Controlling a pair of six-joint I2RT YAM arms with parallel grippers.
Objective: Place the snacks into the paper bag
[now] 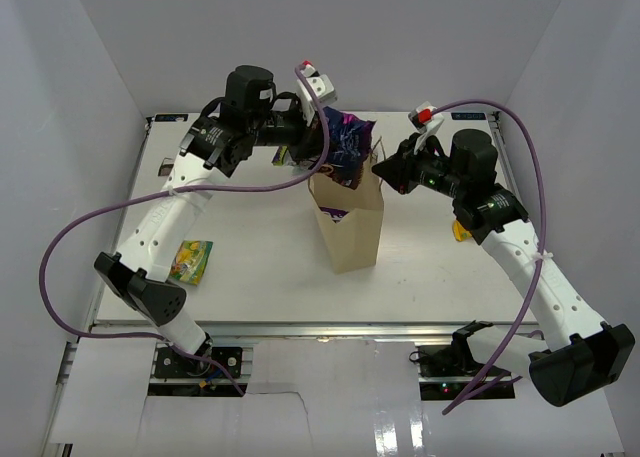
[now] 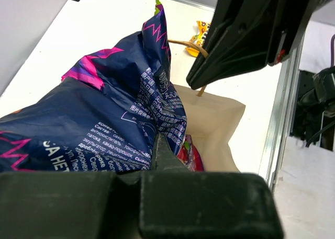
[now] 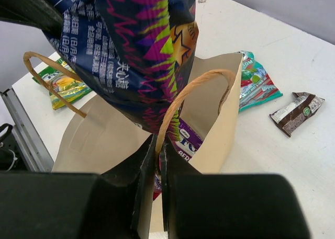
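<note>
The tan paper bag (image 1: 352, 232) stands upright mid-table. Over its mouth hangs the purple-black chip bag (image 1: 346, 145), lower end dipping inside, with my left gripper (image 1: 322, 135) shut on it; in the left wrist view the chip bag (image 2: 104, 118) fills the left and one finger (image 2: 162, 151) presses against it. My right gripper (image 3: 161, 145) is shut on the paper bag's near twisted handle (image 3: 184, 100), at the bag's right rim (image 1: 385, 169). Inside the bag lie a pink-red packet (image 2: 189, 152) and a purple packet (image 3: 189, 140).
On the table lie a green-yellow pouch (image 1: 190, 260) at the left, a teal-white packet (image 3: 256, 84) and a small brown bar (image 3: 296, 111) beyond the bag, and a yellow candy packet (image 1: 458, 233) half under the right arm. White walls enclose three sides.
</note>
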